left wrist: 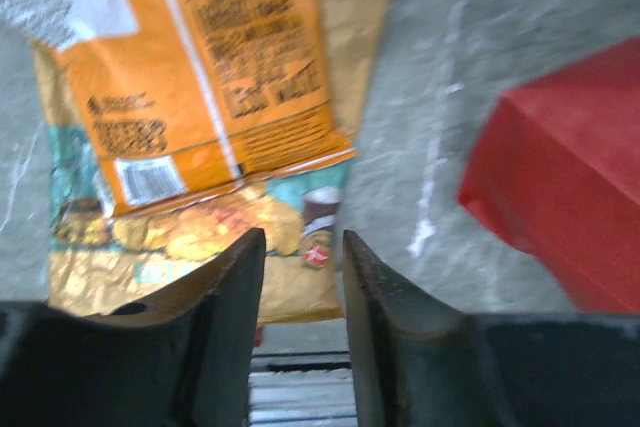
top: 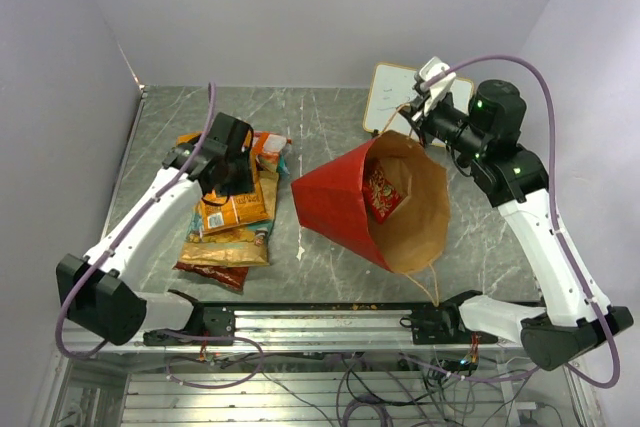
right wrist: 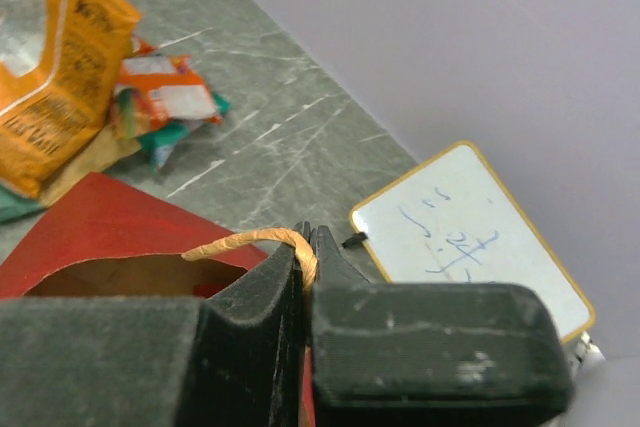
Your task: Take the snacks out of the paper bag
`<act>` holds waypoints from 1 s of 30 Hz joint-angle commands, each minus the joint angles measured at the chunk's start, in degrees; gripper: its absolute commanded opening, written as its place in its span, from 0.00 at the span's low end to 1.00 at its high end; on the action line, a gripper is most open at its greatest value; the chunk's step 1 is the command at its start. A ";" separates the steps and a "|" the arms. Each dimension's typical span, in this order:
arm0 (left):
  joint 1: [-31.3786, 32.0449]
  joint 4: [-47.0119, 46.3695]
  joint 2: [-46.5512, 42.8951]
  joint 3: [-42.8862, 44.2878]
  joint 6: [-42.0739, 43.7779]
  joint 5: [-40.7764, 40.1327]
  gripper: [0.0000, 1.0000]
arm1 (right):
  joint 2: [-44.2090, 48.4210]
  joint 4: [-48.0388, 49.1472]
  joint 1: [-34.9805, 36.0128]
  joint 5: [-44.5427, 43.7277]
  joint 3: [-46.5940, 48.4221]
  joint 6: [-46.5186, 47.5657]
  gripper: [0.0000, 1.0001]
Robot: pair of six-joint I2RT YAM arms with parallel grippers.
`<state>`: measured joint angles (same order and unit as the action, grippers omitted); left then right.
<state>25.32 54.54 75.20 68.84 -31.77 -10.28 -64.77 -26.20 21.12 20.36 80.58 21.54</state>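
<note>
The red paper bag [top: 335, 197] is held up tilted by its handle, its brown mouth [top: 415, 212] facing right. A red snack [top: 382, 192] shows inside it. My right gripper [right wrist: 312, 232] is shut on the bag's cord handle [right wrist: 250, 240] at the upper rim [top: 408, 119]. A pile of snacks lies to the left: an orange packet [top: 235, 209] on a tan-brown chip bag [top: 225, 247], a red bag [top: 212, 272] under them, and small packs [top: 270, 147] behind. My left gripper [left wrist: 303, 235] hovers over the pile, open, with nothing between its fingers.
A small whiteboard [top: 395, 97] lies at the back behind the bag's rim, with a small black object [right wrist: 352, 240] at its edge. The metal rail [top: 320, 319] runs along the near edge. Purple walls close in the table on three sides.
</note>
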 commanded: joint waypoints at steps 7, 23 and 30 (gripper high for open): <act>2.11 -12.11 -3.78 9.07 -1.19 14.23 0.68 | -0.47 0.38 0.06 -19.54 6.68 -2.88 0.00; 16.91 -24.22 -3.64 11.82 9.94 18.52 0.69 | 2.59 4.67 0.06 -5.62 -5.88 -16.17 0.00; 32.76 -34.45 3.46 8.87 14.41 11.55 0.62 | 2.57 3.64 0.08 -7.02 -5.04 -14.92 0.00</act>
<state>52.42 29.45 74.81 78.81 -21.45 5.45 -62.81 -23.79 21.12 13.76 74.39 7.27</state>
